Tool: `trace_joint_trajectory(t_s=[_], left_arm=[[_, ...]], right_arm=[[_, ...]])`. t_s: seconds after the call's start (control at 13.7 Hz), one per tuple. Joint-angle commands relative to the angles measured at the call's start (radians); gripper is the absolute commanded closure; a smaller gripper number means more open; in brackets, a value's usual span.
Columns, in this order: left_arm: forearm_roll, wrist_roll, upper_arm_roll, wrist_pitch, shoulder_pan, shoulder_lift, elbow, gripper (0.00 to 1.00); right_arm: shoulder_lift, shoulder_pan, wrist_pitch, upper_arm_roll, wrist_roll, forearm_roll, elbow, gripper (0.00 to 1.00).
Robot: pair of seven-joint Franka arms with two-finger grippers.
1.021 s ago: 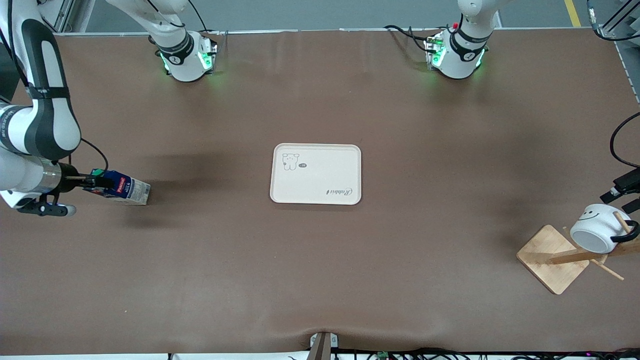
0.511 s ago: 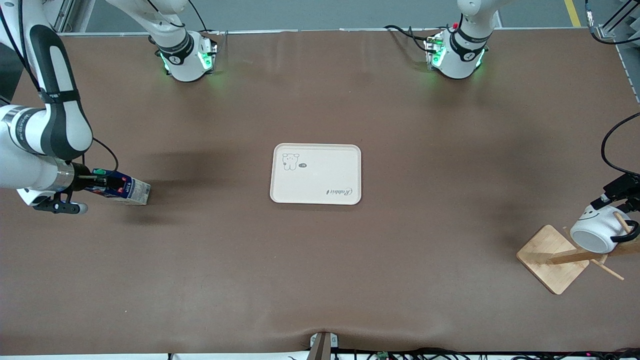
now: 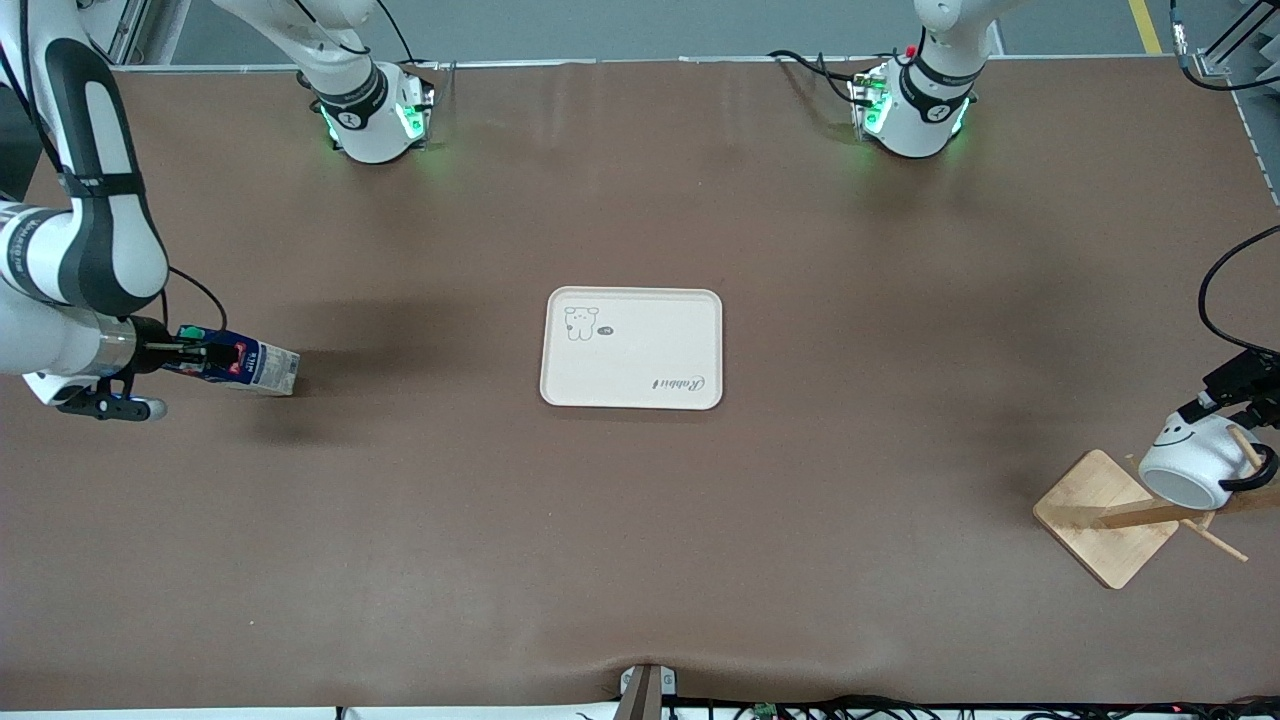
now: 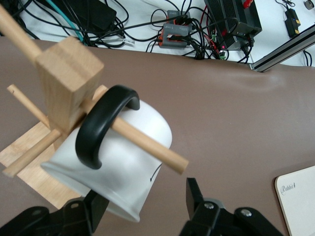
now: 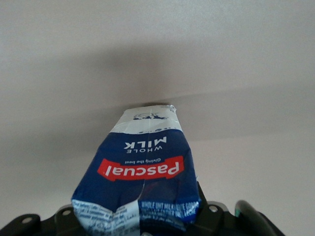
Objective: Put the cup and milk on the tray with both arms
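Milk [image 3: 240,364] is clamped in the right end effector [image 3: 192,356] at the right arm's end of the bench [image 3: 640,520]. Left end effector [image 3: 1222,392] straddles the cup [image 3: 1195,462], which hangs on a wooden rack [image 3: 1110,515]; whether it grips, I cannot tell. Tray [image 3: 632,347] lies mid-bench.

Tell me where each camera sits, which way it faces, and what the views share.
Front: high across the table, facing both arm bases; tray mid-table.
Left wrist: on the left arm, looking past the left gripper at the cup hanging on the bamboo rack.
Right wrist: on the right arm, looking along the milk in the right gripper.
Shared: front and left wrist show cup, rack and tray; front and right wrist show the milk.
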Motion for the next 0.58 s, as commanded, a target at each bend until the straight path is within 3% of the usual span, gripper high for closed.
trace_joint_trajectory(t_s=[0.0, 0.36, 0.51], left_arm=[[-0.025, 0.006, -0.001, 0.021, -0.021, 0.028, 0.03, 0.29], [-0.023, 0.006, -0.001, 0.029, -0.027, 0.034, 0.029, 0.47], [-0.023, 0.006, -0.001, 0.029, -0.031, 0.034, 0.029, 0.66]], right_arm=[[-0.013, 0.012, -0.149, 0.015, -0.006, 0.016, 0.111, 1.0], [-0.01, 0.159, -0.188, 0.015, 0.01, 0.024, 0.177, 1.0], [-0.01, 0.237, -0.188, 0.013, 0.027, 0.08, 0.177, 1.0]])
